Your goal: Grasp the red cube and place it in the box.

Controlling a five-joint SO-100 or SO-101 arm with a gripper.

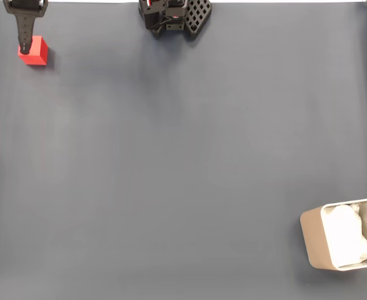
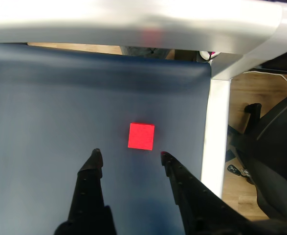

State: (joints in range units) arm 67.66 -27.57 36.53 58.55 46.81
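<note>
Tabletop (image 1: 183, 156): dark blue-grey mat, wide and bare across the middle. In the wrist view a pale frame edges it, with wood floor and a black chair base beyond.

Arm base (image 1: 174, 15): black, at the top edge of the fixed view, well to the right of the red cube.

Box (image 1: 342, 234): beige, white lining, at the lower right of the fixed view. It sits far from the red cube, diagonally across the whole mat.

Jaws (image 2: 128, 155): spread wide, holding nothing. The gap looks wider than the cube.

Red cube (image 2: 141, 136): rests on the mat in the upper left corner of the fixed view. In the wrist view it lies just ahead of the fingertips, roughly centred in the gap, slightly nearer the right finger (image 2: 170, 164). Its faces look nearly square to the fingers; no long axis to mind.

Judgement: approach step, grasp not yet made. The coming move is a short advance straight forward and down to the cube.
</note>
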